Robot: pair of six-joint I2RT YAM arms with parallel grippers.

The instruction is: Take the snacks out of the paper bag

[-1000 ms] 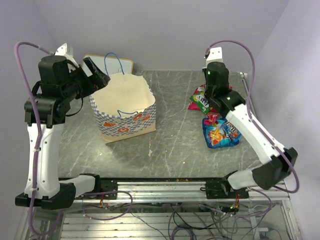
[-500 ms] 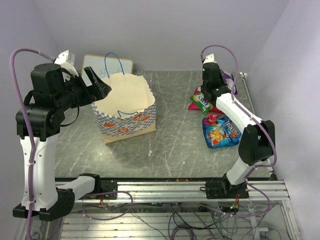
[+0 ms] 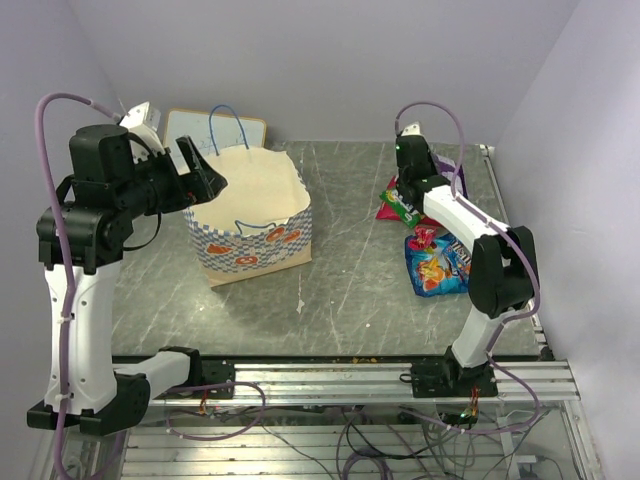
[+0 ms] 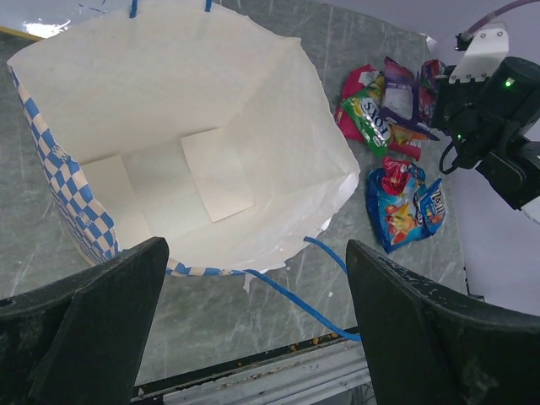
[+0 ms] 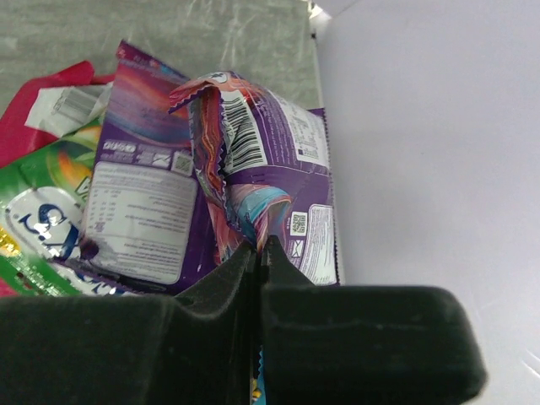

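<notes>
The paper bag (image 3: 250, 215) stands open at the left; in the left wrist view its inside (image 4: 169, 126) shows only bare paper. My left gripper (image 3: 203, 172) is open and empty, just above the bag's left rim, jaws wide apart (image 4: 253, 253). The snacks lie in a pile at the far right: a green packet (image 3: 402, 206), a red one (image 4: 384, 179), a blue one (image 3: 440, 265) and purple ones (image 4: 401, 93). My right gripper (image 5: 259, 249) is over that pile (image 3: 420, 182), shut on a crumpled purple packet (image 5: 253, 152).
A framed whiteboard (image 3: 195, 125) leans on the back wall behind the bag. The bag's blue cord handle (image 4: 321, 304) stands up from its near rim. The right wall (image 5: 439, 126) is close beside the snack pile.
My right arm has folded its elbow in and its wrist has come down over the snack pile. My left arm has shifted a little beside the bag.
</notes>
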